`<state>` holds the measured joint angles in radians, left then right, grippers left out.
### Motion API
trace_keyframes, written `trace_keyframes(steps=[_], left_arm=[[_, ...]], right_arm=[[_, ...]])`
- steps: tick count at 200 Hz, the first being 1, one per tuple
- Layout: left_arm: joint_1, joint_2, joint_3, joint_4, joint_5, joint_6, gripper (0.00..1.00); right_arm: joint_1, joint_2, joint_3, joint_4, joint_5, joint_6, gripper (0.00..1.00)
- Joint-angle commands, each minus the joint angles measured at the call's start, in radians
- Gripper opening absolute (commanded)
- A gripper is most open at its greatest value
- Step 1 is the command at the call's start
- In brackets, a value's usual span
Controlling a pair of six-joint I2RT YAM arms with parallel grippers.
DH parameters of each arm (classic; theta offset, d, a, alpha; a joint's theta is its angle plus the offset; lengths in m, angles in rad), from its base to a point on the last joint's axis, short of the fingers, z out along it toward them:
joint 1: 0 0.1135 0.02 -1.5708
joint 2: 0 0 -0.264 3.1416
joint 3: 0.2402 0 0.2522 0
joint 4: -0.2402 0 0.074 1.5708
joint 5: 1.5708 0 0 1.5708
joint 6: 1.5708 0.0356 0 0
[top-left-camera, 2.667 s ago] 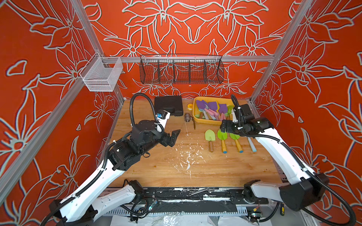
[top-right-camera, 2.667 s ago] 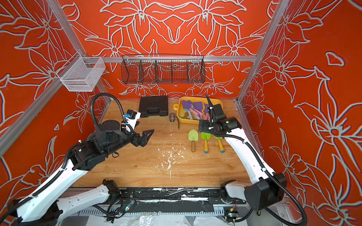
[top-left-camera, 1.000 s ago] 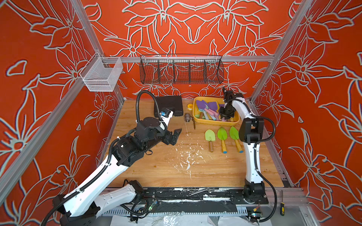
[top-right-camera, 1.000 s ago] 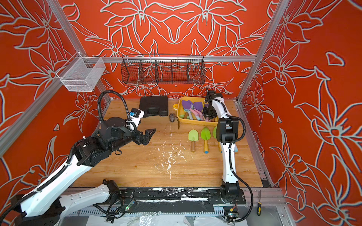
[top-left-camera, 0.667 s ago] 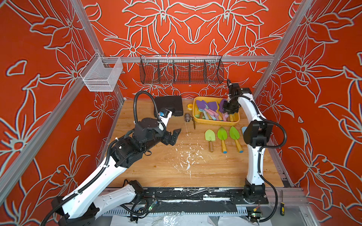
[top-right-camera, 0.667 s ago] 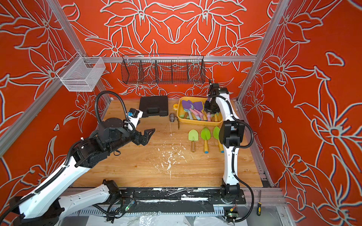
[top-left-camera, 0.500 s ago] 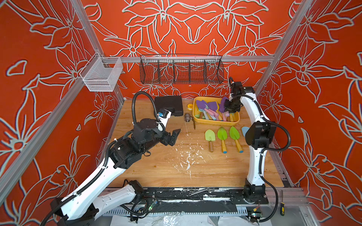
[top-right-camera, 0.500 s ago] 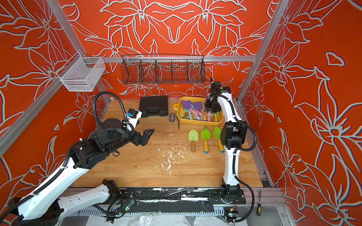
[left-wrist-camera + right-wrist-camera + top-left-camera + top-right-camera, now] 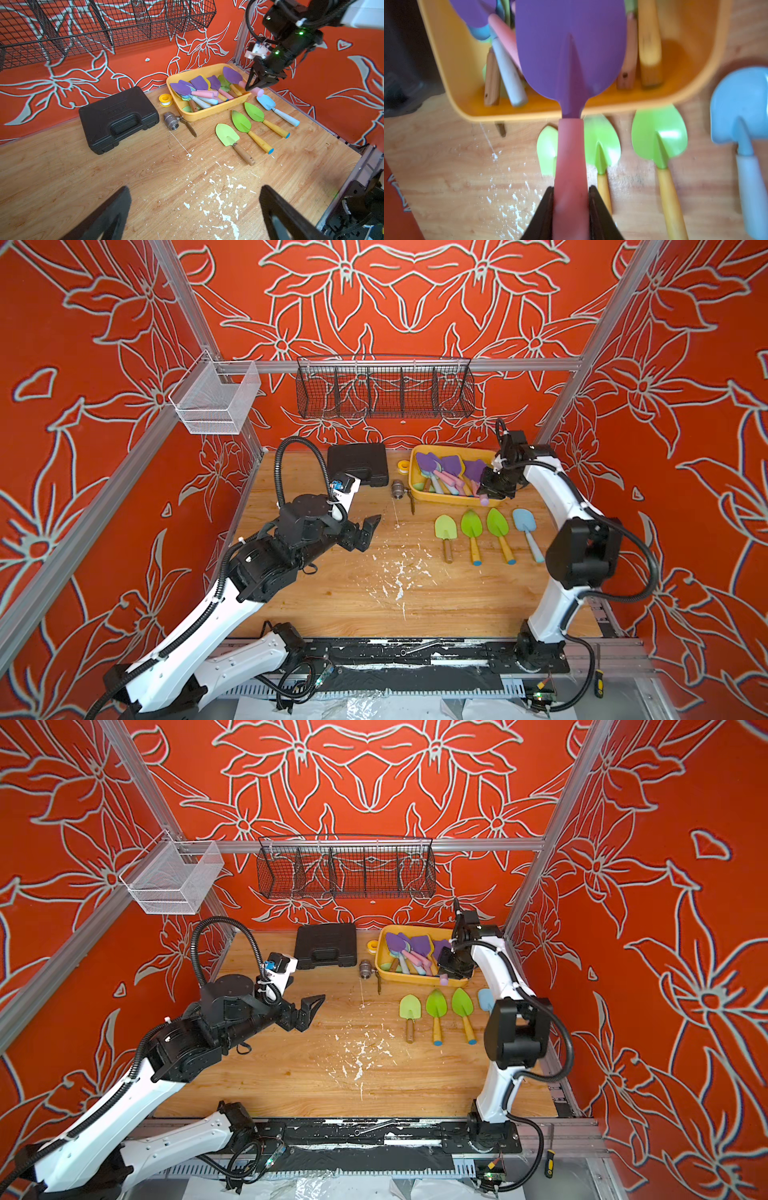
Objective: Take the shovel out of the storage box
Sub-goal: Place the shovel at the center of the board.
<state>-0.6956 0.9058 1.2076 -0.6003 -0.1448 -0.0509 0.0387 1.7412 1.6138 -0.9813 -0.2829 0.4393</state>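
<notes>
Right gripper: your right gripper (image 9: 571, 191) is closed to a narrow gap on the pink handle of the purple shovel (image 9: 571, 52), pinching it from both sides.
Shovel: its blade hangs over the storage box (image 9: 207, 113), at the end nearest your right arm. The handle pokes out past the box's front rim, above the surface (image 9: 374, 593).
Storage box: it sits at the back of the surface, with more purple shovels piled inside.
Left gripper: your left gripper (image 9: 370, 533) is spread wide with nothing in it, above the surface and well apart from the box.
Laid out: three green shovels (image 9: 471, 524) and a blue shovel (image 9: 523, 520) lie side by side in front of the box.
Writing: the black case (image 9: 118, 118) has raised lettering on its lid, too blurred for you to read.
</notes>
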Motion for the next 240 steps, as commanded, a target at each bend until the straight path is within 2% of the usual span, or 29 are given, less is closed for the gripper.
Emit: trace_keyframes(steps=[1, 21, 43, 98, 129, 178, 240], left_arm=[[-0.004, -0.013, -0.016, 0.015, -0.010, 0.009, 0.97], [-0.004, -0.013, -0.020, 0.018, -0.008, 0.008, 0.97], [-0.004, -0.010, -0.021, 0.022, 0.000, 0.005, 0.97], [-0.004, 0.002, -0.020, 0.031, 0.027, 0.000, 0.97], [-0.003, -0.006, -0.020, 0.028, 0.029, -0.007, 0.97], [-0.003, -0.028, -0.029, 0.016, 0.021, -0.017, 0.97], [-0.003, -0.054, -0.049, 0.004, 0.017, -0.021, 0.97]], right_arm=[[0.005, -0.179, -0.219, 0.187, -0.058, 0.083, 0.00], [0.010, -0.332, -0.426, 0.302, -0.135, 0.125, 0.00], [0.012, -0.464, -0.573, 0.355, -0.148, 0.147, 0.00], [0.016, -0.573, -0.694, 0.403, -0.204, 0.156, 0.00], [0.080, -0.608, -0.767, 0.537, -0.235, 0.244, 0.00], [0.340, -0.554, -0.841, 0.737, -0.082, 0.416, 0.00], [0.520, -0.500, -0.914, 0.856, 0.082, 0.532, 0.00]])
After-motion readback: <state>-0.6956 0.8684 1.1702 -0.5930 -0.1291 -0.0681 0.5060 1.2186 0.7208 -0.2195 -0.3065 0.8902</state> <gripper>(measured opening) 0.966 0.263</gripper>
